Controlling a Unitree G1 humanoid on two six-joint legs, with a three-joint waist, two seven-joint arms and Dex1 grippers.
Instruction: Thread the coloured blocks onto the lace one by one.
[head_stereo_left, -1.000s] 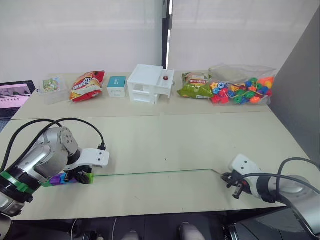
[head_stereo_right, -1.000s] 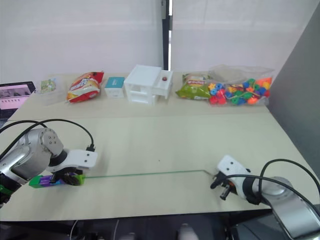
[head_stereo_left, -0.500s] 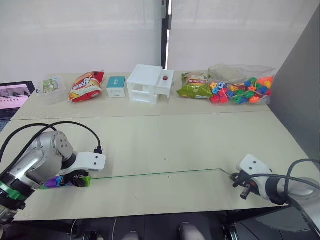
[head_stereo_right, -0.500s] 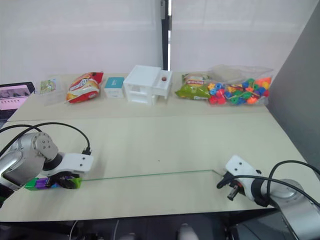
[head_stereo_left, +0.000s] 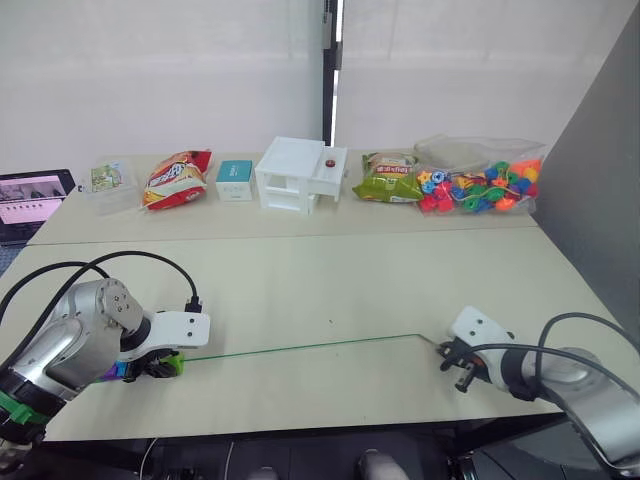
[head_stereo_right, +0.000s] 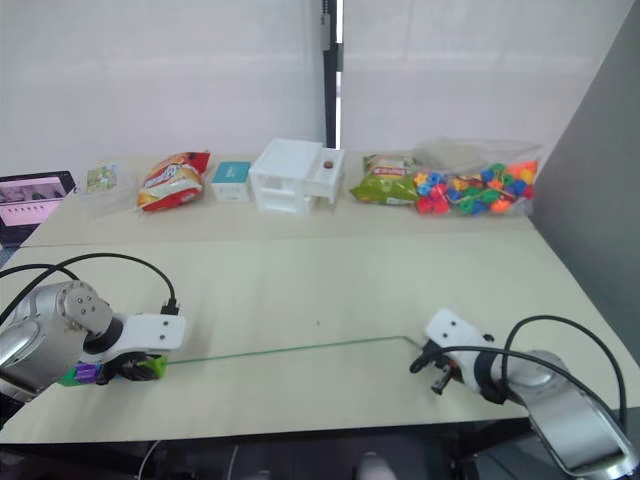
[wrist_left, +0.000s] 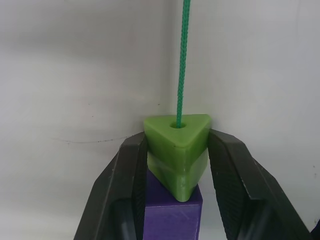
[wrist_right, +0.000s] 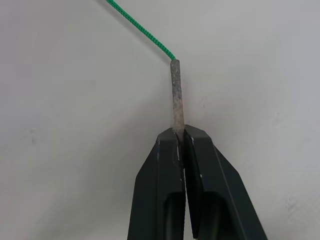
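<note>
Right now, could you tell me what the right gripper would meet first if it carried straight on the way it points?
Only bare table, it seems: the right gripper pinches the lace tip, which leads ahead; the line looks free, though depth is unclear.

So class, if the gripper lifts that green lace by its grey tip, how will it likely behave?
The lace is thin woven cord, so it would probably sag limply. Its grey tip looks straight and rigid, so it likely keeps its shape in the right gripper. The left gripper clamps a green block threaded on it, probably anchoring that end.

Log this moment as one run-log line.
left gripper: shut on light green block, purple block behind | right gripper: shut on lace tip | lace: stretched across table
</note>
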